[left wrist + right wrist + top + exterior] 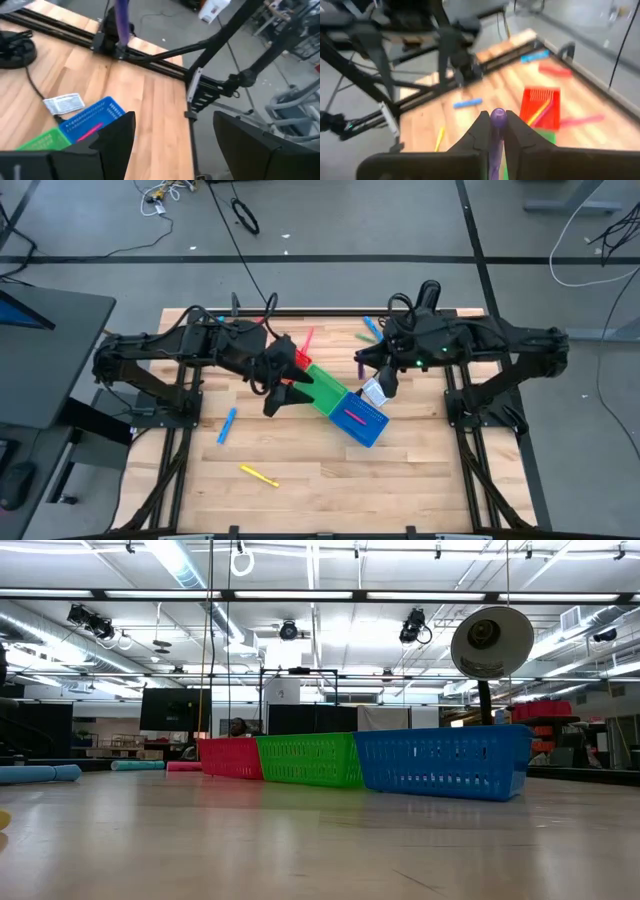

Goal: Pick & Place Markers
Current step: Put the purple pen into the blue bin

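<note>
The right end effector (498, 131) is clamped on a purple marker (497, 125) and hovers by the blue bin (362, 420), apparently to drop it in beside the pink marker (355, 417) there. The left end effector (283, 388), fingers (112, 140) spread and empty, hangs by the green bin, likely just after a release. Blue (227, 426) and yellow (259, 476) markers lie loose on the worktop (400, 480).

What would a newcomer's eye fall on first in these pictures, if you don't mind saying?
Probably the row of red bin, green bin and blue bin lying diagonally at the table's middle, with both arms bent over it. Next, the purple marker pinched upright in the right tool, and the left tool open above the bins.
</note>
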### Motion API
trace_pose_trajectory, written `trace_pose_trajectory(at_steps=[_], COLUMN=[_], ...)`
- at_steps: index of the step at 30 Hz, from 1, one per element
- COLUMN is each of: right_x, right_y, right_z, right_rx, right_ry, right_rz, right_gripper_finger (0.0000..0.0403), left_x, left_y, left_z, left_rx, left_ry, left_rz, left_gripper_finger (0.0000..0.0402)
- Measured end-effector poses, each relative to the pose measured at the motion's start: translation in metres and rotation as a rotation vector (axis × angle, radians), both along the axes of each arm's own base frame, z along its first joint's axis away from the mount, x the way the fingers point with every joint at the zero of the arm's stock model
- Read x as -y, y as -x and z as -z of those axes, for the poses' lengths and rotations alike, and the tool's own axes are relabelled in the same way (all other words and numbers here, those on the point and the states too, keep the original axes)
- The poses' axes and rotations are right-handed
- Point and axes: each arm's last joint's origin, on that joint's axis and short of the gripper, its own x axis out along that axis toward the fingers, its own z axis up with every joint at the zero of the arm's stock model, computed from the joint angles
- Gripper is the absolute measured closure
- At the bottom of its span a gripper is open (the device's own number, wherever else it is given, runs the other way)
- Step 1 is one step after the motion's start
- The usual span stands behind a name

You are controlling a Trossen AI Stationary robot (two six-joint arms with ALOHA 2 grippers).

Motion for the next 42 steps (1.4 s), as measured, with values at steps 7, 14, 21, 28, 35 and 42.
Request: trace_pose_trajectory(at_steps=[7,14,21,28,35,42], right_x=[0.017,0.023,0.025,0.024,0.022,0.022], right_y=[-0.006,-0.025,-0.045,-0.071,-0.092,-0.107], right_z=[0.025,0.057,0.089,0.121,0.149,0.17], right_rx=[-0.225,-0.467,-0.666,-0.794,-0.875,-0.919], right_ry=[-0.182,-0.319,-0.361,-0.366,-0.343,-0.344], right_rz=[0.011,-0.038,-0.001,0.015,0.04,0.052], right_gripper_finger=[0.0385,0.0385,0.0385,0.0386,0.0386,0.0386], left_x=[0.0,0.0,0.0,0.0,0.0,0.0], left_y=[0.002,0.004,0.003,0.003,0.003,0.004], left_z=[0.003,0.006,0.006,0.006,0.006,0.007], left_rx=[-0.049,-0.075,-0.075,-0.079,-0.08,-0.092], left_ry=[0.016,0.014,0.014,0.013,0.01,0.008], left_rz=[-0.008,-0.007,-0.007,-0.007,-0.006,-0.005], left_gripper_finger=[0.0127,0.0127,0.0126,0.0126,0.0126,0.0126])
